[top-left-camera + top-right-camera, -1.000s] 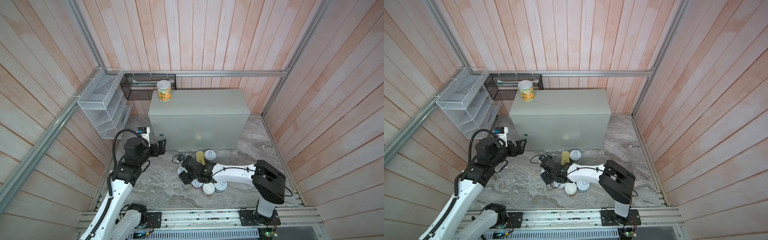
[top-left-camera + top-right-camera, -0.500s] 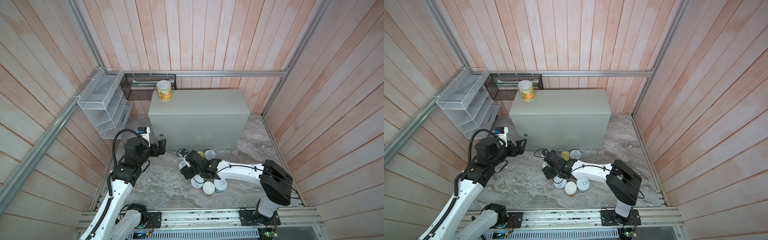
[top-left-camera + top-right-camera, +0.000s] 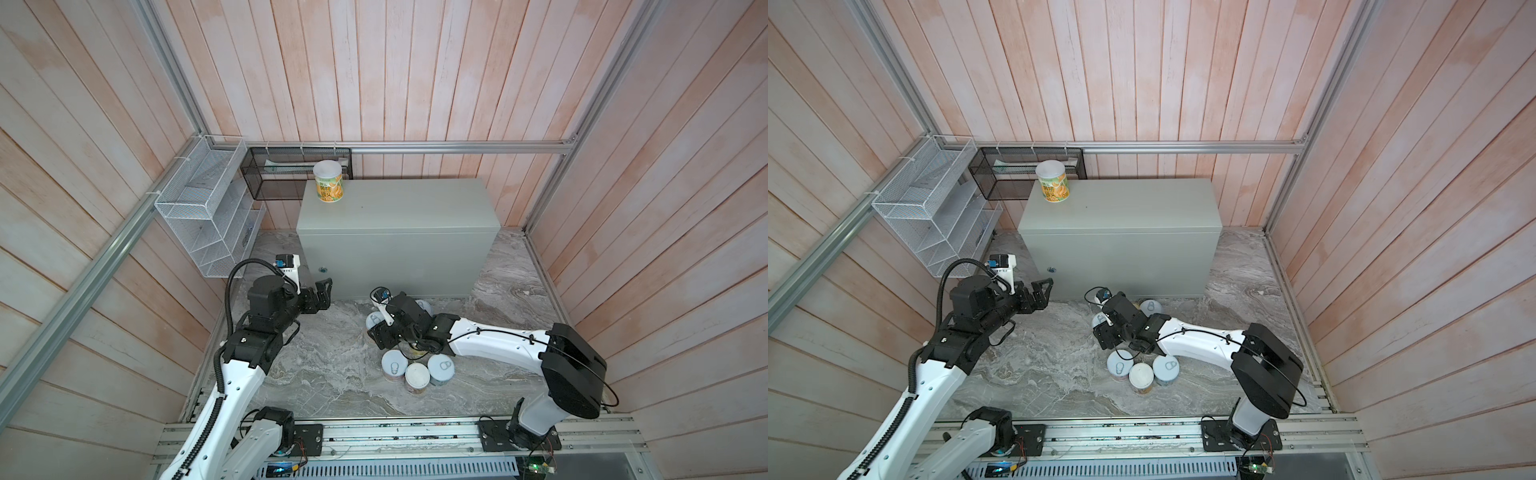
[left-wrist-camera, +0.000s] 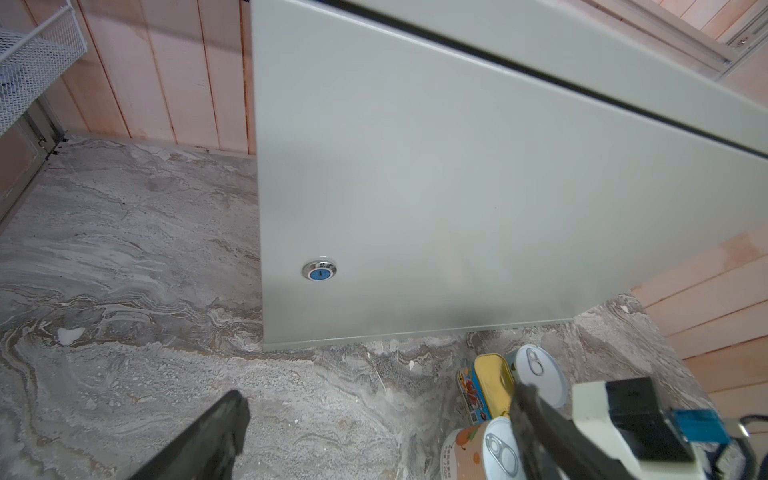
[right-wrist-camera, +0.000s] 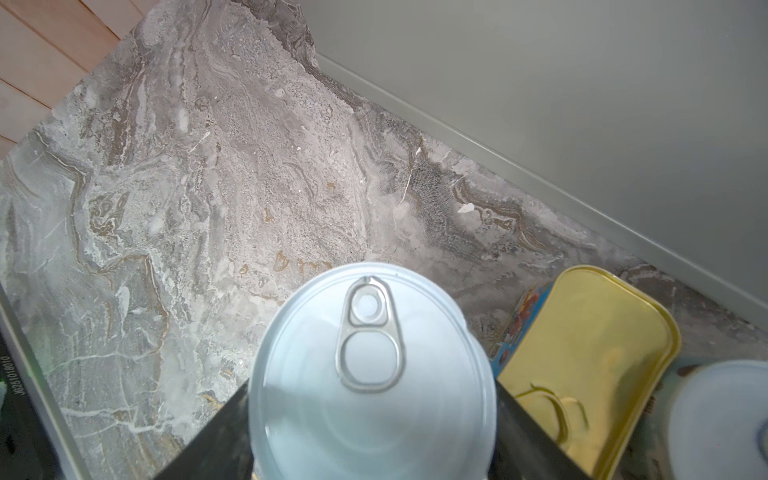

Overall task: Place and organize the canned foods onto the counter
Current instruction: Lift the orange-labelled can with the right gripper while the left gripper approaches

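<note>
While the left gripper (image 3: 322,293) has kept its jaws wide apart and empty by the lock (image 4: 320,272), the right gripper (image 3: 377,330) has swung nearer the counter (image 3: 399,208) over the last second. Its jaws are clamped on a pull-tab can (image 5: 374,374) at an unchanged width. That suggests the pick is done and the carry has begun, though whether the can is clear of the floor (image 5: 208,187) cannot be told. Only the orange can (image 3: 328,183) stands on the counter, well above and beyond the jaws, so most of the job is left. Just beside the right jaws lies the gold tin (image 5: 590,353), with a second can (image 5: 723,415) past it. Three more cans (image 3: 417,376) huddle behind the wrist. Ahead of the jaws the counter's front wall blocks a straight path, so the can probably must rise over the top edge first.
</note>
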